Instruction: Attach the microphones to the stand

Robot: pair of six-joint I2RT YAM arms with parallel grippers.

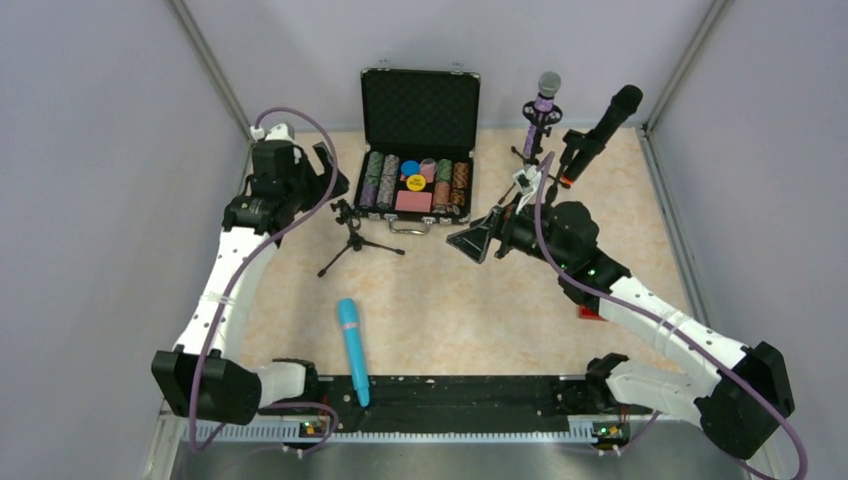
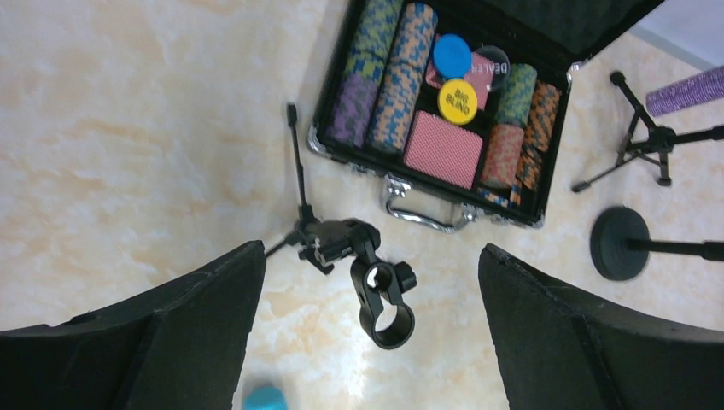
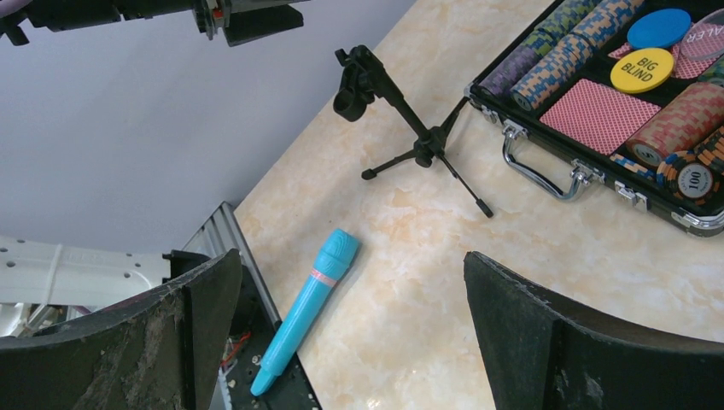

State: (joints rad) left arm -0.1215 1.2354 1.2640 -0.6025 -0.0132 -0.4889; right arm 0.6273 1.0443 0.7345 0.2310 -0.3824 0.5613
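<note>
Left gripper (image 1: pixel 330 175) and right gripper (image 1: pixel 485 232) gape wide, empty. All-turquoise stick microphone (image 1: pixel 351 345) lies flat before the open black poker-chip case (image 1: pixel 420 105); glittery purple microphone (image 1: pixel 544 105) and black orange-ended microphone (image 1: pixel 600 130) stand mounted right of it

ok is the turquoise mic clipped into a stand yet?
No, the turquoise mic lies flat on the table by the near edge, and the small tripod stand has an empty clip.

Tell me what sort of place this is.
Probably a robot lab test cell: plain grey enclosure walls, a beige marble-patterned tabletop, and white-and-black robot arms bolted to a black rail at its near edge.
</note>
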